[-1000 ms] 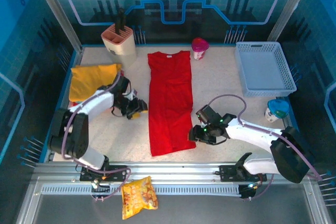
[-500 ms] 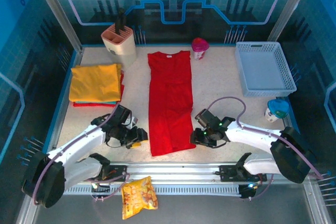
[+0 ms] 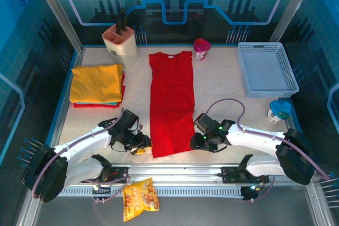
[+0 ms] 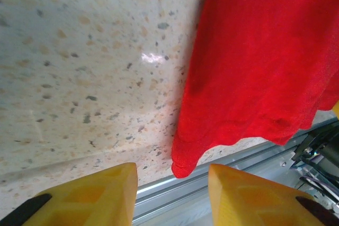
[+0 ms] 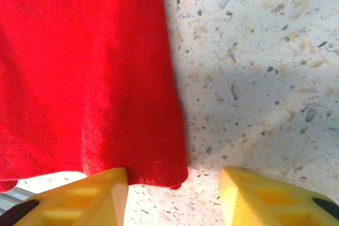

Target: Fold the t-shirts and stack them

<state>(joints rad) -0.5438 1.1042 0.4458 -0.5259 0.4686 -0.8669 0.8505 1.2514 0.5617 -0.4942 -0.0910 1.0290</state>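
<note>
left gripper (image 3: 142, 146): low over the table, at the near left corner of the red t-shirt (image 3: 170, 99). Yellow fingers (image 4: 90, 194) stand moderately apart, nothing clamped.
left wrist view: the shirt's corner tip (image 4: 180, 169) lies in the gap between the fingers, at the table's near edge; metal rail just beyond.
right gripper (image 3: 197, 142): at the near right corner of the same shirt. Fingers (image 5: 90, 194) parted about as much, gripping nothing.
right wrist view: the stitched hem corner (image 5: 169, 175) sits between the two fingers; one finger is over the cloth, the other over bare speckled table (image 5: 254, 67).
red t-shirt: mid-table, folded into a long narrow strip, collar and white neck label (image 3: 170, 55) at the far end, hem toward the arms.
yellow t-shirt (image 3: 96, 82): folded, on top of a small pile at far left, well apart from both grippers.
surroundings: white basket (image 3: 266, 69) far right; pink cup (image 3: 201, 48) beside the collar; beige holder (image 3: 120, 41) far left; snack bag (image 3: 140, 198) in front of the rail.
</note>
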